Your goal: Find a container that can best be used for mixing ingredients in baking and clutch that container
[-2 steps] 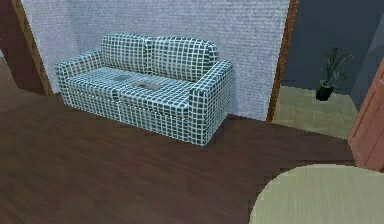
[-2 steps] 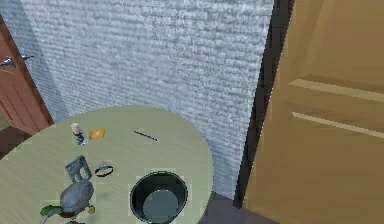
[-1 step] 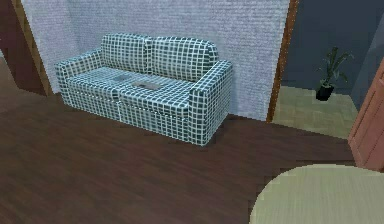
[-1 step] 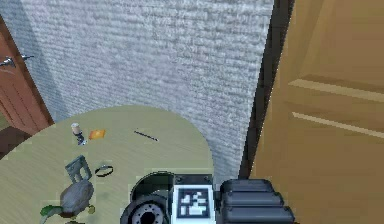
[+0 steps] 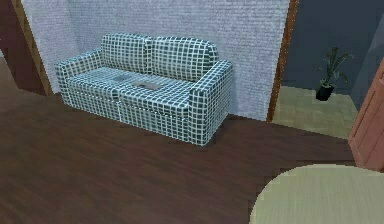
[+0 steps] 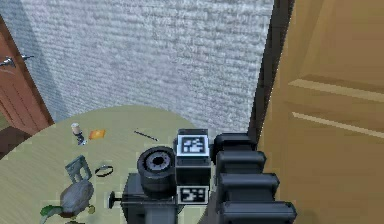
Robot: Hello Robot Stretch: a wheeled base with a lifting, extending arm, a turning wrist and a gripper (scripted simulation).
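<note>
Forward view looks ahead and slightly down over dark floor (image 5: 120, 170), with the sofa (image 5: 140, 85) a fair way off. At bottom right, the table (image 5: 320, 198) rim just pokes in. Arm side view sits high and close, looking down over the arm (image 6: 245, 185) onto that same table (image 6: 40, 165), with the wall (image 6: 150, 50) right behind.

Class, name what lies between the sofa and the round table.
Bare dark floor lies between the sofa and the table, as seen in the forward view.
</note>
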